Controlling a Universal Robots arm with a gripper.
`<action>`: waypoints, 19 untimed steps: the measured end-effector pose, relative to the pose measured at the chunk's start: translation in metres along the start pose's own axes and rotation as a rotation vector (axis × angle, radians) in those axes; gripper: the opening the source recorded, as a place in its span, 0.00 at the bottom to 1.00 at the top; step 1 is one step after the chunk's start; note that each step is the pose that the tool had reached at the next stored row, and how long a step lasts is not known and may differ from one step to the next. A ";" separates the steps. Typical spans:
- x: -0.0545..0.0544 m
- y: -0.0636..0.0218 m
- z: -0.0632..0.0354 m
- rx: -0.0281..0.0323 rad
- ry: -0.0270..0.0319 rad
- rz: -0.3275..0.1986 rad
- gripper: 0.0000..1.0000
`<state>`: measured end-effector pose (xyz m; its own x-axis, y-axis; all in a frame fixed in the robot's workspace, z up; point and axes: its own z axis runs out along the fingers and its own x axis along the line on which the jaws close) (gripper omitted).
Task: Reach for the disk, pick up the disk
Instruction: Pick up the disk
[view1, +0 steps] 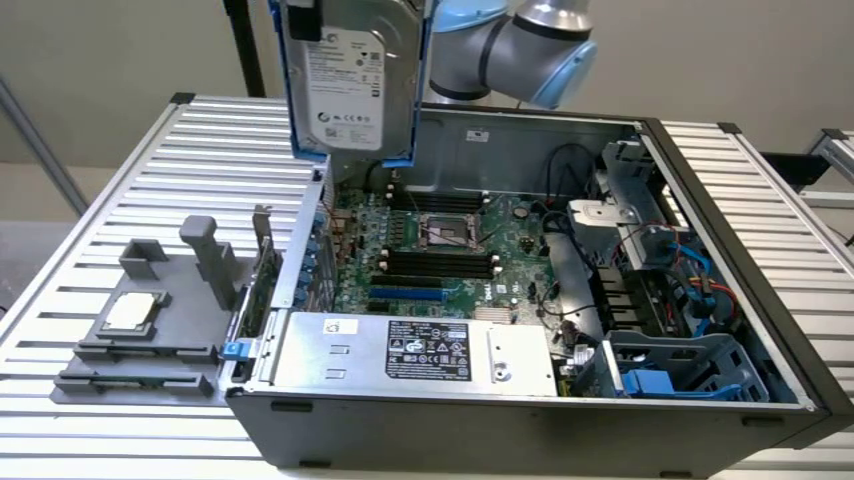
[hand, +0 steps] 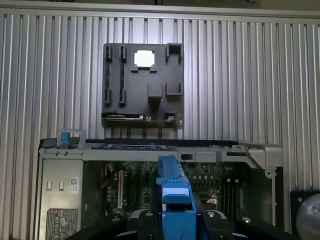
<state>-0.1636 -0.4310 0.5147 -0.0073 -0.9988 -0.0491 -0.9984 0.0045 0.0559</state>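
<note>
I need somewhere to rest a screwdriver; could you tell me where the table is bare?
Free: ribbed table beyond the grey tray, and the strip past the computer case on the exterior view's right. Crowded: inside the case.

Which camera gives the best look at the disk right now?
The exterior view: the disk hangs upright above the open computer case, its white label and blue frame facing the camera. The wrist view catches just its blue edge, seen end-on.

Arm: silver-grey rounded joint housings, light-blue caps. Hand: black body flanked by round screw heads.
</note>
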 end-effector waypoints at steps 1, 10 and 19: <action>0.002 -0.0039 -0.0002 0.0001 -0.0001 0.000 0.33; 0.018 -0.0365 -0.0028 0.0000 0.0000 0.000 0.33; 0.037 -0.0650 -0.0050 0.0014 0.0000 0.000 0.33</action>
<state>-0.0987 -0.4684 0.5142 -0.0072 -0.9988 -0.0491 -0.9985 0.0045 0.0545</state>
